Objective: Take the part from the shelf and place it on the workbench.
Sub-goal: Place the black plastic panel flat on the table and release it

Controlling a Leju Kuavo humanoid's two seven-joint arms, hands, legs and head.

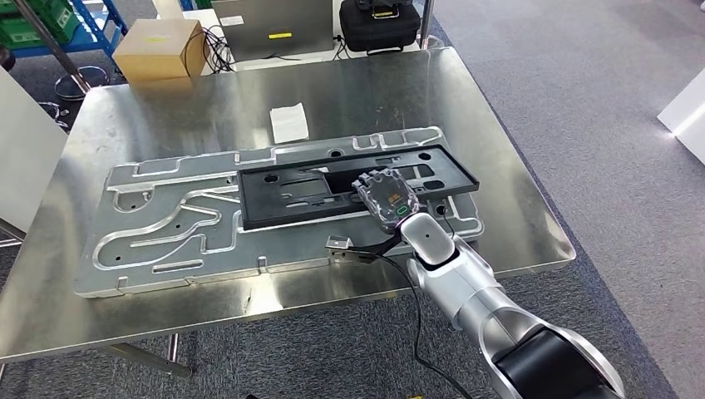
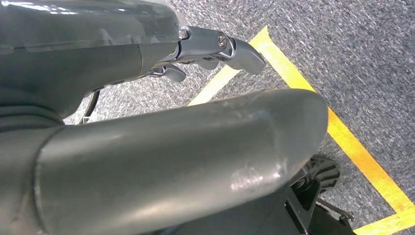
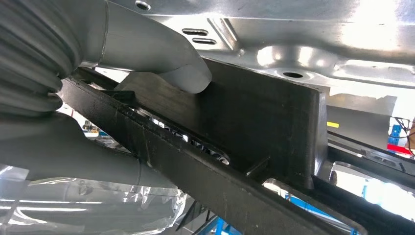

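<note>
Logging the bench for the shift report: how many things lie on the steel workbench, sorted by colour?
Silver: 1, the machined aluminium plate
Black: 0, the black frame part is held above that plate by the right hand
White: 1, the folded paper
Total: 2 on the workbench

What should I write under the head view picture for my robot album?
Robot's right hand grips a flat black plastic frame part above a grooved aluminium plate on the shiny steel workbench.
</note>
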